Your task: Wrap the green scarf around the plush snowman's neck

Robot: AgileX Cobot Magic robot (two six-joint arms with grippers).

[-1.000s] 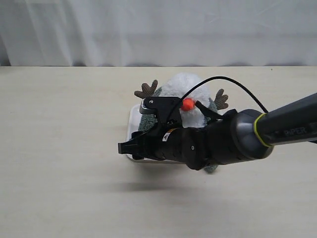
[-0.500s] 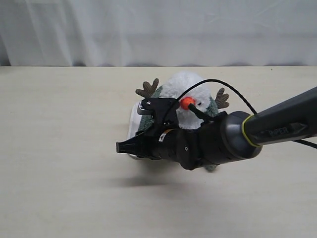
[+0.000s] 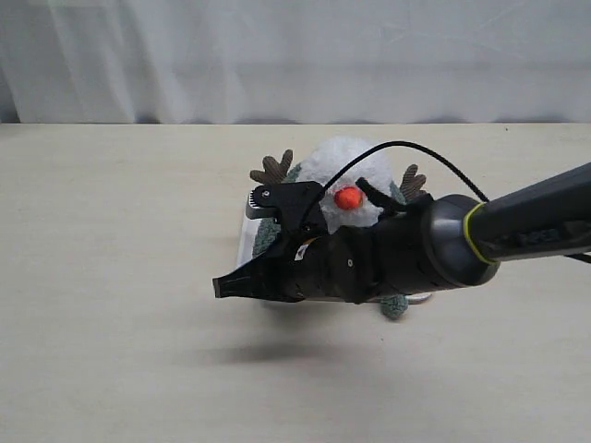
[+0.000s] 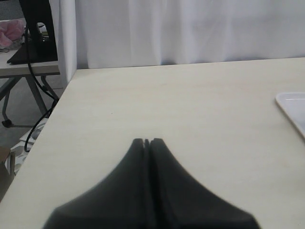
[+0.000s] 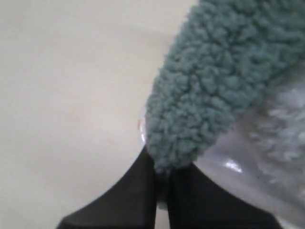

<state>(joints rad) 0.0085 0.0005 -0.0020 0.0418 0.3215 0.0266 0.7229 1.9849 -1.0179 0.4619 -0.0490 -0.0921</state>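
The plush snowman [image 3: 343, 163] stands on a white tray [image 3: 246, 229] at the table's middle, its orange nose [image 3: 348, 197] and brown twig arms [image 3: 273, 169] showing above my right arm. The green scarf [image 3: 269, 230] lies around its body, with one end [image 3: 395, 306] poking out below the arm. My right gripper [image 3: 224, 286] reaches across in front of the snowman. In the right wrist view this gripper [image 5: 162, 168] is shut on a fuzzy end of the scarf [image 5: 214, 86]. The neck is hidden. My left gripper [image 4: 147, 141] is shut, holding nothing, over bare table.
A white curtain hangs behind the table. In the left wrist view the table's side edge [image 4: 57, 102] drops to the floor, with a black stand [image 4: 33, 33] and cables beyond it, and a tray corner [image 4: 293, 107] shows.
My right arm has shifted a little to the left and toward the table's front, uncovering more of the snowman's face. The snowman has stayed in place.
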